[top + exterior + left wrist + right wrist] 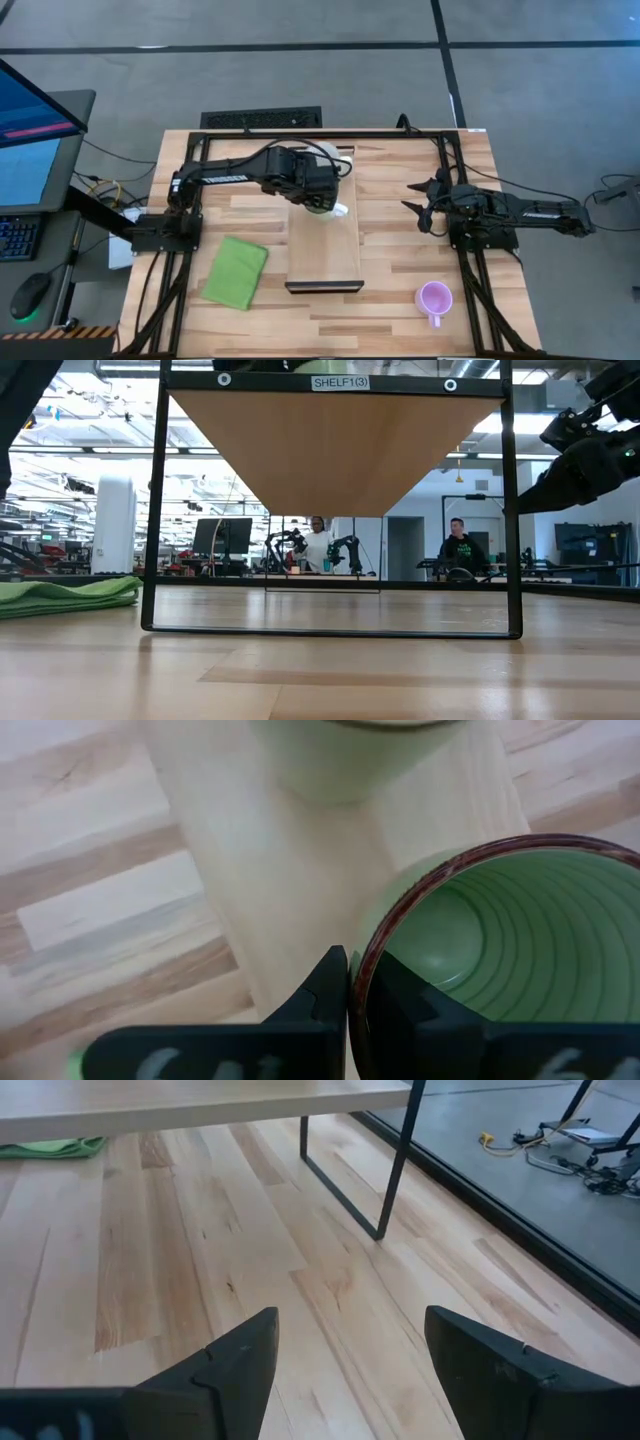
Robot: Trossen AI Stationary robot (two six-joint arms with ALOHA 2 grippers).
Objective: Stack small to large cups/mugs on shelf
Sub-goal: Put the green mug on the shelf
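The left gripper [348,1010], jaws clamped on the rim of a light green mug [500,955], is held above the shelf [324,245] beside a white mug [322,153]. At three o'clock, the right gripper [350,1370] is held over the desk [400,260], jaws wide and empty. A light purple mug [434,298] is seen at five o'clock.

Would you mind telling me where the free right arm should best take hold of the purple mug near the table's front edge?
Probably by the rim, from above: the purple mug stands upright, mouth open upward, its handle toward the table's front edge. The open right pincer could pinch the wall opposite the handle.
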